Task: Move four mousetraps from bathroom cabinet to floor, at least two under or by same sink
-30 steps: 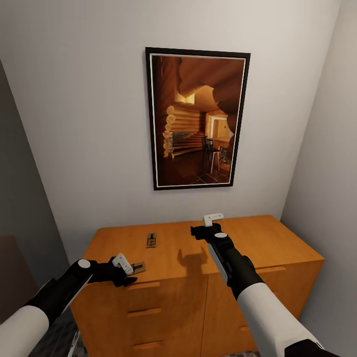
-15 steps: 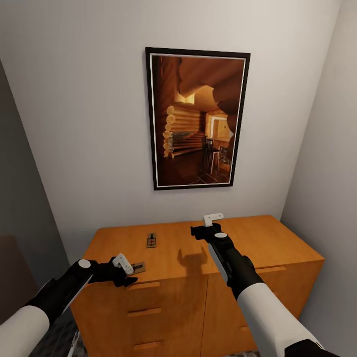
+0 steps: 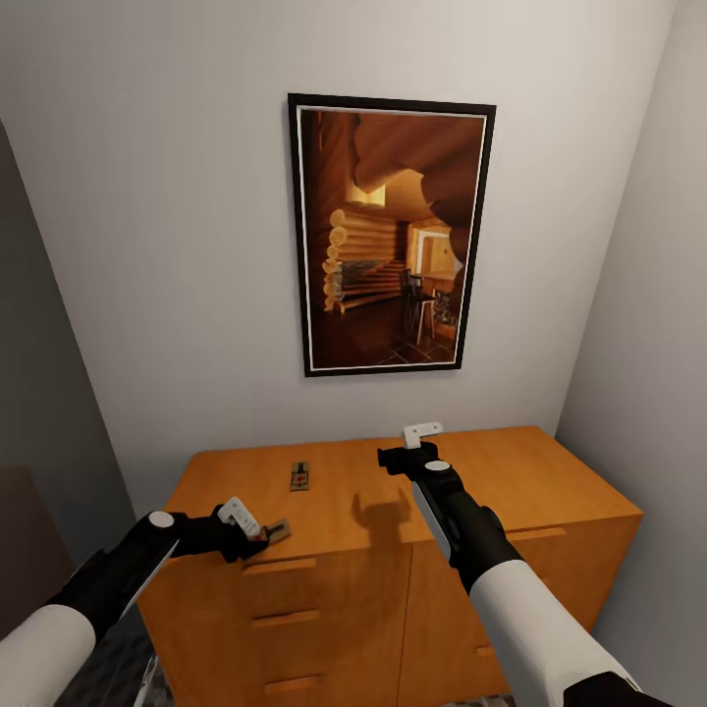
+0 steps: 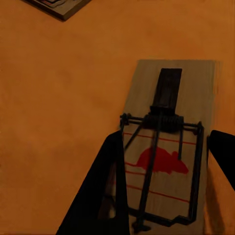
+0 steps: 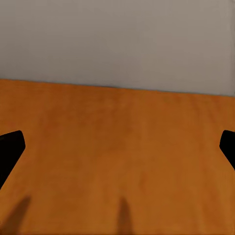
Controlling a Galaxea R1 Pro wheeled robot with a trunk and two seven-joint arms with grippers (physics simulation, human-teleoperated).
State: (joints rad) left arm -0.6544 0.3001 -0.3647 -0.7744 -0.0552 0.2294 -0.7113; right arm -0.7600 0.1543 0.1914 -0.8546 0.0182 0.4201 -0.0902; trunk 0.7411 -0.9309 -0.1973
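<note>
Against the pale wall, under a framed picture (image 3: 391,236) of a log interior, the robot faced the cabinet (image 3: 393,511) with both arms out.

The right arm stretched forward over the cabinet top, its right gripper (image 3: 420,439) held above the bare wood with fingers spread wide and nothing between them. The left arm reached in low from the side, its left gripper (image 3: 247,518) at the front edge, dark fingers (image 4: 105,181) closed on either side of a mousetrap (image 4: 169,147) there, gripping it. That trap bore a red mouse print and red lines, no readable writing. A second mousetrap (image 3: 300,477) lay farther back on the top.
</note>
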